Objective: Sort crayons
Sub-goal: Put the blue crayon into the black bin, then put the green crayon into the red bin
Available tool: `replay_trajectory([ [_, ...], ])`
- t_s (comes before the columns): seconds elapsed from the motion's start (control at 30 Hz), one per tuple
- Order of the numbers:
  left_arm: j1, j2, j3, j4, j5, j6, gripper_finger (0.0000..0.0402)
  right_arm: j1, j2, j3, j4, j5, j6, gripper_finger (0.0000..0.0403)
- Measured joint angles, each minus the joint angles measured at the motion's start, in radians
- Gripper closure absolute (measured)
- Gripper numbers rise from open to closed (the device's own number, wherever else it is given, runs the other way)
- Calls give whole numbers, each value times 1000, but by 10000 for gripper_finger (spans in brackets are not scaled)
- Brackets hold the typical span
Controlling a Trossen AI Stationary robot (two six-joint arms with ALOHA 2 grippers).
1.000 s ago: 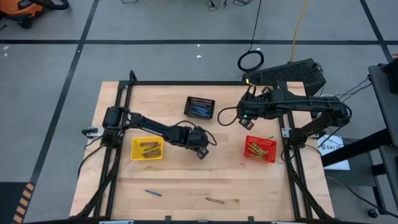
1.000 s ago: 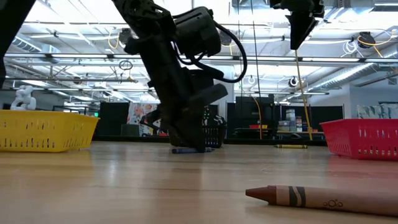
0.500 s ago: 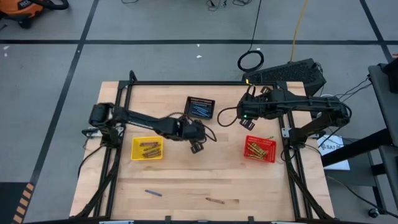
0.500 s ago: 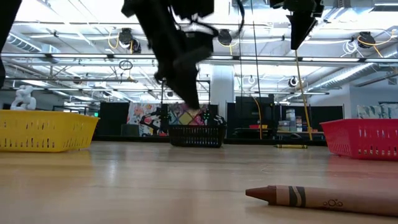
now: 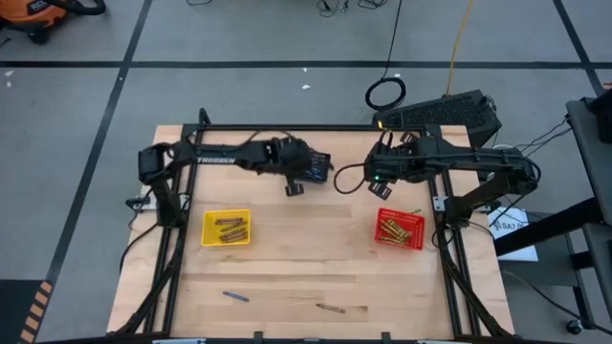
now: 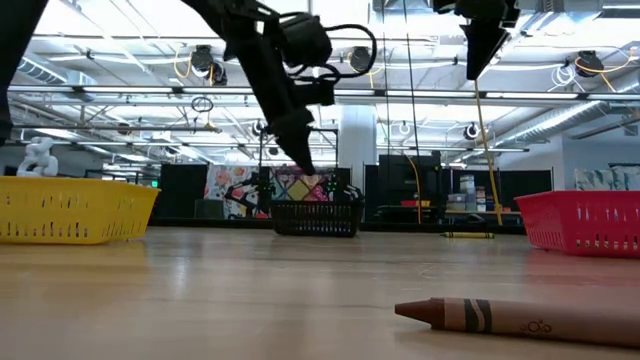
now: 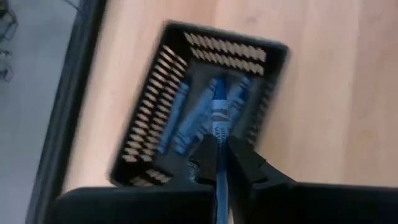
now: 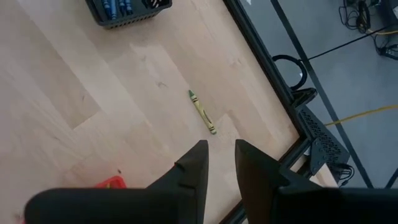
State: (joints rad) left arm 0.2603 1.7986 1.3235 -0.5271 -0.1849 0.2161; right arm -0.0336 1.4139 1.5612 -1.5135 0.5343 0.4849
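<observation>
Above the black basket [image 7: 205, 106] — left pincer [image 7: 222, 158] apparently pinching a blue crayon [image 7: 219, 121].

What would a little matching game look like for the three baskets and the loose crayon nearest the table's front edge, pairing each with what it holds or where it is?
Things:
1. black basket
2. yellow basket
3. red basket
4. brown crayon

Descriptions:
a. lies loose on the bare wood
b. holds blue crayons, left gripper above it
c. on the left arm's side, holds brownish crayons
d. on the right arm's side, holds olive-yellow crayons

Pairs: 1-b, 2-c, 3-d, 4-a
</observation>
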Motion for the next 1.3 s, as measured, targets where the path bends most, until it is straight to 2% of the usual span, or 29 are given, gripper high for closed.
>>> replay_trajectory([
  [0.07, 40, 9, 2, 26, 44, 40, 394, -9, 0, 0, 6, 5, 0, 334],
  [0.23, 114, 52, 0, 26, 255, 214, 394, -50, 0, -1, 9, -14, -4, 334],
  [0.3, 129, 68, 0, 48, 285, 266, 394, -75, 0, -2, 17, -14, -9, 335],
  [0.43, 162, 85, 0, 46, 287, 339, 394, -136, 0, -18, 39, -19, -26, 335],
  [0.73, 194, 85, 0, 42, 285, 402, 392, -270, 1, -92, 134, -161, -122, 335],
  [0.9, 197, 85, 0, 44, 284, 425, 361, -341, 1, -152, 201, -276, -218, 335],
  [1.1, 198, 85, 1, 53, 279, 426, 322, -424, 1, -210, 239, -300, -303, 335],
  [1.3, 192, 82, 1, 58, 179, 421, 318, -512, 2, -262, 322, -409, -437, 335],
])
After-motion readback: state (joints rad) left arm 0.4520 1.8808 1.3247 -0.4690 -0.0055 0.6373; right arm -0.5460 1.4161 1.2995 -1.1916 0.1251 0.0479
